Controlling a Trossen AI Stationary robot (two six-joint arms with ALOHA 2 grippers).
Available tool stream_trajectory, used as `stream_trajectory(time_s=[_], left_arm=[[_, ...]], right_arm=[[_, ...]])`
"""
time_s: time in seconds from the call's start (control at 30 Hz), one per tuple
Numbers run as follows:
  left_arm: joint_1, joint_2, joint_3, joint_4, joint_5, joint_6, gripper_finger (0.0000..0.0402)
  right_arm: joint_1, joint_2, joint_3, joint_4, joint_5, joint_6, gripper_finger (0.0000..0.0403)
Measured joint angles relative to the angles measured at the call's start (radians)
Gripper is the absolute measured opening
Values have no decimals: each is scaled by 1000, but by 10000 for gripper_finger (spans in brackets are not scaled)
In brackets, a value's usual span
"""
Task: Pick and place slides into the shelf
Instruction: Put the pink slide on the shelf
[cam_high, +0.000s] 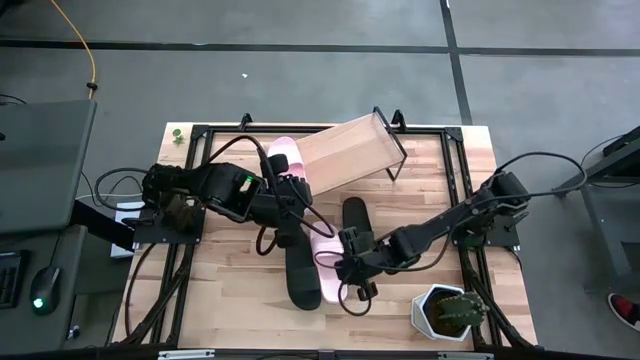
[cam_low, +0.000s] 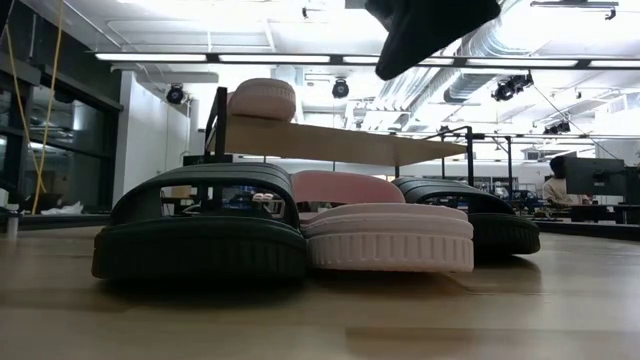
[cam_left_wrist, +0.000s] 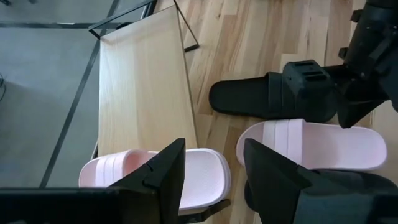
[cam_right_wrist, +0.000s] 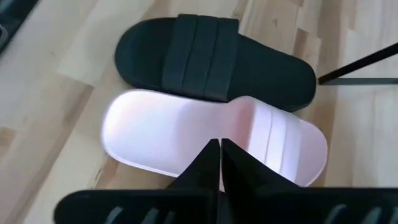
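The shelf (cam_high: 350, 150) is a slanted light-wood board at the table's far side. One pale pink slide (cam_high: 285, 156) lies on its left end, also seen in the low view (cam_low: 262, 100). On the table lie a black slide (cam_high: 300, 268), a pink slide (cam_high: 325, 248) and a second black slide (cam_high: 355, 215), side by side. My left gripper (cam_left_wrist: 211, 171) is open, just near of the shelf's pink slide (cam_left_wrist: 205, 174). My right gripper (cam_right_wrist: 219, 155) is shut and hovers over the table's pink slide (cam_right_wrist: 186, 127). In the low view nothing touches that slide (cam_low: 385, 235).
A cactus in a white pot (cam_high: 448, 312) stands at the table's near right corner. Black frame rails (cam_high: 200, 180) and cables run along both sides of the tabletop. Bare wood lies near of the slides.
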Motion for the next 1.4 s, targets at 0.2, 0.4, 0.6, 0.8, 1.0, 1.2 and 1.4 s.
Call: stream_trajectory(time_s=[0.2,0.4,0.6,0.8,1.0,1.2,1.4], left_arm=[[0,0,0,0,0,0,152],[0,0,0,0,0,0,152],[0,0,0,0,0,0,152],[0,-1,0,0,0,0,152],[0,-1,0,0,0,0,152],[0,-1,0,0,0,-1,152],[0,-1,-1,0,3,-3,152]], right_arm=[[31,10,0,7,111,24,51],[52,15,0,13,225,35,86],[56,35,0,10,283,47,107],[48,53,0,41,260,143,119],[47,59,0,78,92,137,119],[51,74,0,178,18,79,119],[48,139,1,226,37,59,119]])
